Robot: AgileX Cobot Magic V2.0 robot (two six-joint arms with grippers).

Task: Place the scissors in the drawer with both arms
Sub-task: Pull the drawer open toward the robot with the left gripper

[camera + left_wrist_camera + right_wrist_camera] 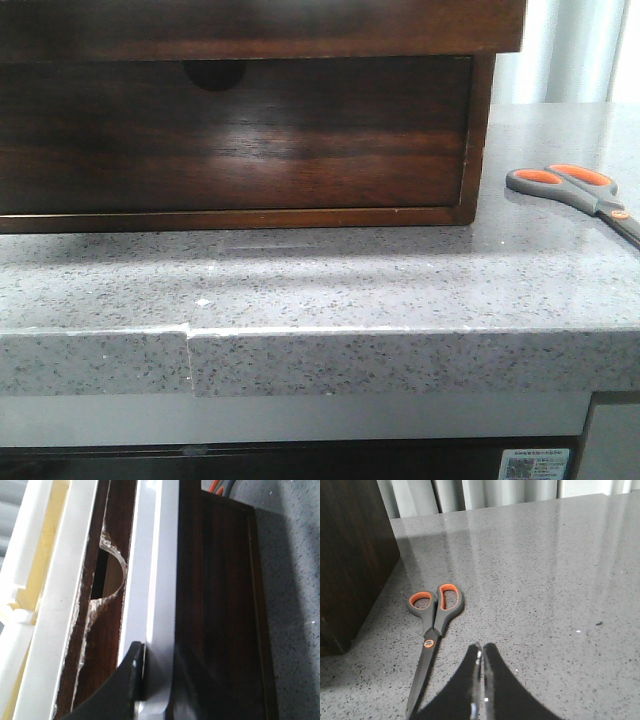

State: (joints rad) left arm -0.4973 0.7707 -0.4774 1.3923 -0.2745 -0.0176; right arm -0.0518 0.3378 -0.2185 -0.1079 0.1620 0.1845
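The scissors [575,185] lie flat on the grey counter right of the cabinet, grey handles with orange loops. In the right wrist view they [432,625] lie just beside my right gripper [481,650], which is shut and empty over the counter. The drawer [260,25] shows as a dark wood band along the top of the front view. In the left wrist view its glossy front edge [155,570] runs between the fingers of my left gripper [157,685]. One finger [131,680] presses on it, and the other blends with the dark wood. Neither arm shows in the front view.
Below the drawer is a taller dark wood front [240,140] with a small half-round notch [213,75]. It also shows in the left wrist view [220,605]. Pale cream inner parts [45,580] lie beyond the glossy edge. The counter's front edge [400,335] is near. Curtains hang behind.
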